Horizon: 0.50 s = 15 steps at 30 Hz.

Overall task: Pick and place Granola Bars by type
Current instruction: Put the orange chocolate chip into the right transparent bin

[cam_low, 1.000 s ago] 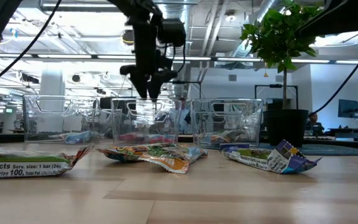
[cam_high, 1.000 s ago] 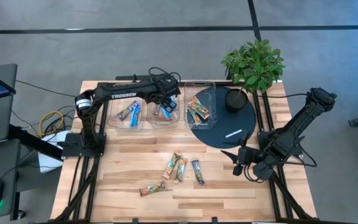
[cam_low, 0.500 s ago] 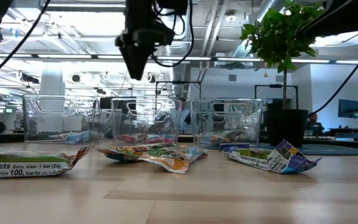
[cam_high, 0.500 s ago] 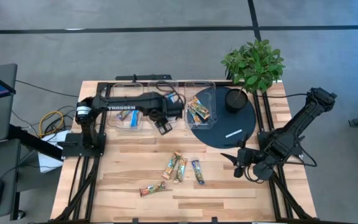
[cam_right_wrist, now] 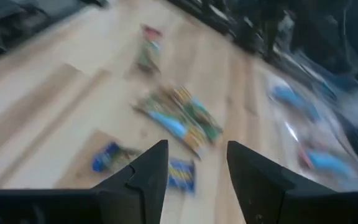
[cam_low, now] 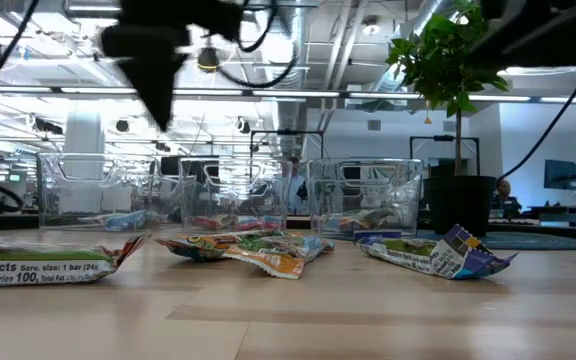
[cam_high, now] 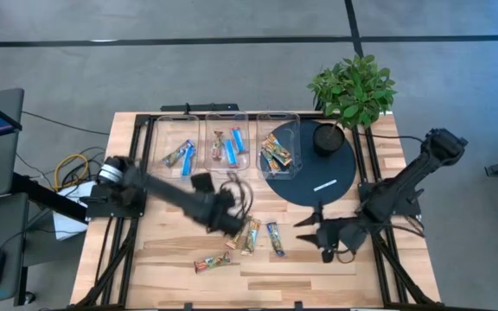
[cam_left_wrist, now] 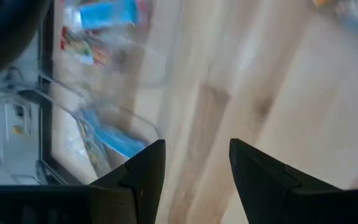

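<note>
Even overhead light is brightening the table; ceiling fixtures are glaring across the low view's top. Motion blur is smearing both wrist views and the left arm.

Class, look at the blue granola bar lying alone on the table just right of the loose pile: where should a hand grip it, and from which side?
Grip the blue granola bar across its narrow middle, coming straight down from above. It lies flat on the table with bare wood along both long edges, so fingers likely fit either side. The open right hand is nearest.

Grey floor, black line; ceiling pipes
</note>
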{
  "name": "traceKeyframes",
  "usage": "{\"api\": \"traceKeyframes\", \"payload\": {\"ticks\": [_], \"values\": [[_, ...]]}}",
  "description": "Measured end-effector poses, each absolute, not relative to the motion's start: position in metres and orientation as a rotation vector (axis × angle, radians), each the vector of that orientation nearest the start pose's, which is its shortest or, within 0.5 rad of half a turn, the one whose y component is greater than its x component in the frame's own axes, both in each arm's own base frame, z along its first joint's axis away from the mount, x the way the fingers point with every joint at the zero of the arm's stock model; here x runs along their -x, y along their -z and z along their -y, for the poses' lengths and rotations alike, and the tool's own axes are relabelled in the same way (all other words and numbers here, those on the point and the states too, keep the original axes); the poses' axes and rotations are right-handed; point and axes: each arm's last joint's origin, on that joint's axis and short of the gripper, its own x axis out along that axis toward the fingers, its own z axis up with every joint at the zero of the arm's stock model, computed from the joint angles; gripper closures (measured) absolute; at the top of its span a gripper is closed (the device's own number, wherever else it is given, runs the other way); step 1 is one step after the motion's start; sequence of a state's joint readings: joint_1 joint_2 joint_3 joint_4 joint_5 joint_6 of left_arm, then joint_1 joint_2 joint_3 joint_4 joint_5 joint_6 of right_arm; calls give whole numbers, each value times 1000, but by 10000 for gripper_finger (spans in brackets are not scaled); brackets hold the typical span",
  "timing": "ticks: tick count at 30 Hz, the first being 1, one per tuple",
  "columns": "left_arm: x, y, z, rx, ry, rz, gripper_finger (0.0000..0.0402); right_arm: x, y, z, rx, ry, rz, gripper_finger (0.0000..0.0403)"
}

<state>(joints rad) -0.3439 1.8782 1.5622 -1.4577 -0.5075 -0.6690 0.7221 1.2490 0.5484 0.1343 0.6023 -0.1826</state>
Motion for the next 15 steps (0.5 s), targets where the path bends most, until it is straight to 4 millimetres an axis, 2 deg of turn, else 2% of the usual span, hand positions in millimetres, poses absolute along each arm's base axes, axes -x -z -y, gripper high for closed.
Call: {"api": "traceKeyframes", "payload": {"ticks": [3, 8, 15], "values": [[-302, -223, 120, -242, -633, -1447, 228, -209, -187, -148, 560, -274, -376, 244], [-276, -197, 141, -257, -687, -1447, 228, -236, -179, -149, 585, -414, -305, 244], [-256, -189, 163, -257, -743, -1354, 228, -279, -160, -148, 525, -585, -362, 244]]}}
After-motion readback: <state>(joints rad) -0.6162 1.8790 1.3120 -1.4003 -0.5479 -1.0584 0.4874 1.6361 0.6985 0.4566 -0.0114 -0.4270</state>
